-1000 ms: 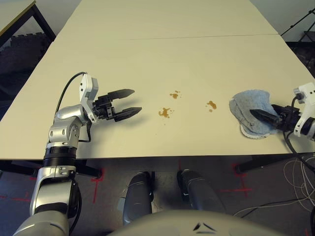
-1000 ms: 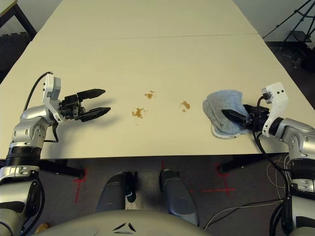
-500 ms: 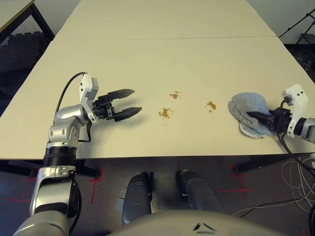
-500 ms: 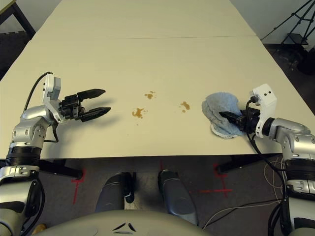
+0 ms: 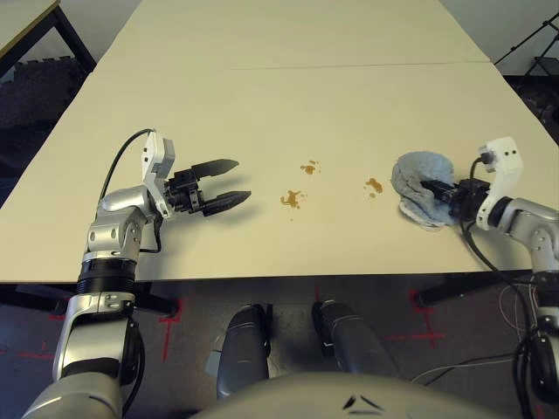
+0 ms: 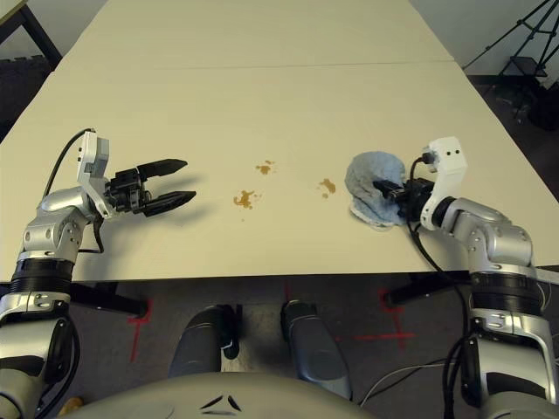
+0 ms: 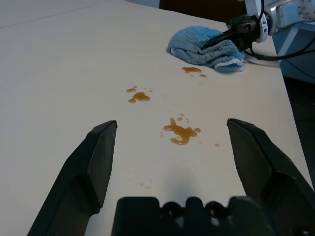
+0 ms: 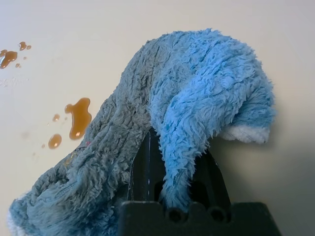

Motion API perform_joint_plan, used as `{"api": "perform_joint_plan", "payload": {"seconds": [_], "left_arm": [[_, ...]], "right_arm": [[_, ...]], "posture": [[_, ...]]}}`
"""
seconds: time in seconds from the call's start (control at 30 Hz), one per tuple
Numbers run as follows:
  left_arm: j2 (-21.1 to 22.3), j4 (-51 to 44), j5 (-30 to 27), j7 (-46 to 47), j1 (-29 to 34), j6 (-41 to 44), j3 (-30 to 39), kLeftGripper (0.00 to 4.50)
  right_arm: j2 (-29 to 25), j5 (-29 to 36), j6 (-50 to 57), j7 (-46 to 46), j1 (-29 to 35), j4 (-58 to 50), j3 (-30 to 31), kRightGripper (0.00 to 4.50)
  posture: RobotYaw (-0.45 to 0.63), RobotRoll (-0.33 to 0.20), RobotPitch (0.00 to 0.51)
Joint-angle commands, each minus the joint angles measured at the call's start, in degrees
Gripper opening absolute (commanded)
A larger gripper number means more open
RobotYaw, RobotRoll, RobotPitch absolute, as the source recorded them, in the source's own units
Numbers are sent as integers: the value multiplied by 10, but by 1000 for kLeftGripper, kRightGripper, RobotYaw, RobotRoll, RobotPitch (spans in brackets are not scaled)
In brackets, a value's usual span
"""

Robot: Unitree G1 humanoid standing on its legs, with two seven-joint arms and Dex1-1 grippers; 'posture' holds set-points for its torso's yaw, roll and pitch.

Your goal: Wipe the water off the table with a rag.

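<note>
Three orange-brown water splatters (image 5: 374,185) (image 5: 292,200) (image 5: 309,168) lie mid-table on the cream table (image 5: 306,105). The blue-grey rag (image 5: 417,183) is bunched up just right of the rightmost splatter, close to it but apart. My right gripper (image 5: 434,186) is shut on the rag, its fingers buried in the folds (image 8: 197,98). My left gripper (image 5: 234,181) hovers open and holds nothing, left of the splatters and pointing at them. In the left wrist view the splatters (image 7: 180,132) sit between its fingers (image 7: 96,157), with the rag (image 7: 206,45) beyond.
A thin seam (image 5: 306,67) crosses the table farther back. The front edge (image 5: 288,279) runs close below both grippers. A separate table (image 5: 26,22) stands at far left, a tripod (image 6: 524,35) at far right, and cables (image 5: 515,314) lie on the floor.
My right gripper has dragged the rag leftward toward the rightmost splatter, and the rag has bunched up. The left arm has not moved.
</note>
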Motion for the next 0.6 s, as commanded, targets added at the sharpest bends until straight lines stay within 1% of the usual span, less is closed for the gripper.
{"api": "perform_joint_plan", "payload": {"seconds": [0.03,0.3,0.5,0.6], "left_arm": [[6,3,4,-6,1,-5,-6,4500],[4,3,4,-2,2,-10,-6,4500],[3,2,4,-1,3,-11,-6,4500],[3,0,3,-1,4,-10,-7,4500]], "right_arm": [[28,-12,9,-20,-3,-3,36,116],[96,-24,15,-37,-24,-8,79,115],[132,-35,13,-47,-42,0,99,114],[138,-40,11,-49,-52,8,100,114]], "posture": [[-222,0,142],[-206,0,127],[-203,0,126],[-201,0,127]]}}
